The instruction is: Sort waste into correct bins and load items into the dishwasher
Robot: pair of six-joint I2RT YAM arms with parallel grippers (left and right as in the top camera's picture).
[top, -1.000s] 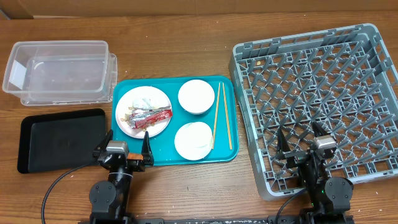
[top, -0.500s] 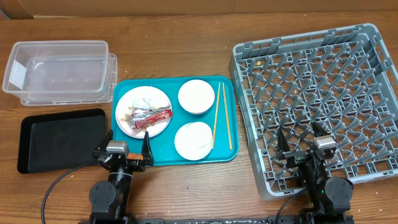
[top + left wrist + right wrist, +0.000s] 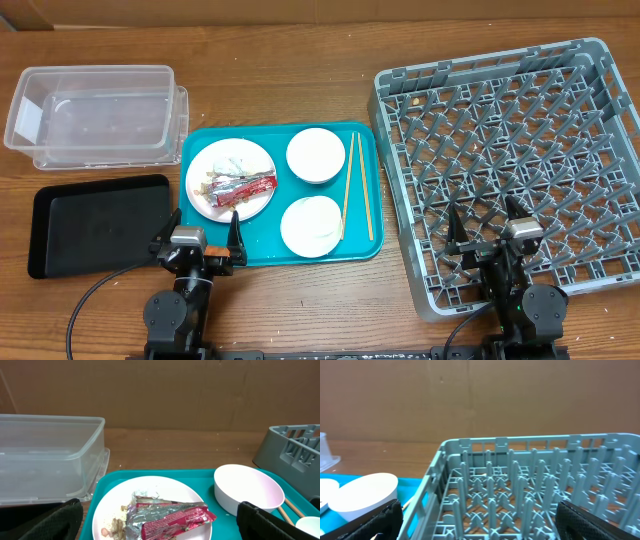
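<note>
The white plate (image 3: 231,178) on the teal tray (image 3: 280,255) holds the red wrapper (image 3: 240,187), a white paper ball (image 3: 232,163) and food scraps (image 3: 208,185). Two white bowls (image 3: 316,154) (image 3: 311,226) and the chopsticks (image 3: 357,186) lie on the tray too. The clear tub (image 3: 95,115) and black tray (image 3: 98,222) are at the left, the grey rack (image 3: 510,165) at the right. My left gripper (image 3: 198,232) is open at the tray's near edge, the wrapper (image 3: 172,517) between its fingers in the left wrist view. My right gripper (image 3: 487,222) is open over the rack's near edge (image 3: 485,510). A carrot is partly seen under my left gripper.
Bare wooden tabletop (image 3: 290,90) lies behind the tray and between tub and rack. A brown cardboard wall (image 3: 160,390) stands at the back. The farther bowl (image 3: 362,491) shows at the left in the right wrist view.
</note>
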